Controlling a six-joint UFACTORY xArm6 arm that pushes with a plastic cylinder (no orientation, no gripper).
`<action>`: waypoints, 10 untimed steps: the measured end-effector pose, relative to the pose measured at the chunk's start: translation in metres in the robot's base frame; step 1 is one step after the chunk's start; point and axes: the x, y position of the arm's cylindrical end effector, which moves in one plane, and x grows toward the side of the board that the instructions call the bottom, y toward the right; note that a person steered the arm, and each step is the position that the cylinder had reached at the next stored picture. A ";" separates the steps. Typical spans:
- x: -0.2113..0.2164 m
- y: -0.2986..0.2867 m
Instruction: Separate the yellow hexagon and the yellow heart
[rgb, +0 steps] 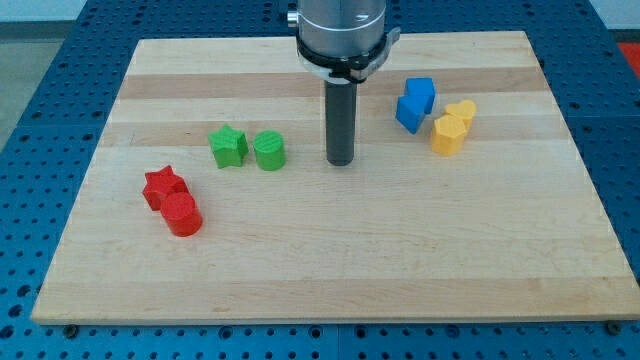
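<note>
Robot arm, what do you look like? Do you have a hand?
No hand. My end is a shiny silver-grey metal cylinder with a darker ring under it. From that hangs a straight, round, dark grey rod, ending in my tip. No cables or markings show.

**Colours on the board**

The wooden board (330, 250) was pale tan with darker streaks of grain. The star (163, 186) and cylinder (183, 214) at left were red. The star (228, 146) and cylinder (269, 151) at centre were green. Two blocks (415, 103) at upper right were blue; the hexagon (448, 134) and heart (462, 111) were yellow. The rod (341, 120) was dark grey. The surrounding table (60, 60) was blue, dotted with holes.
</note>
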 end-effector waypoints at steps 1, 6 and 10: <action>-0.001 0.000; -0.031 -0.046; -0.022 -0.119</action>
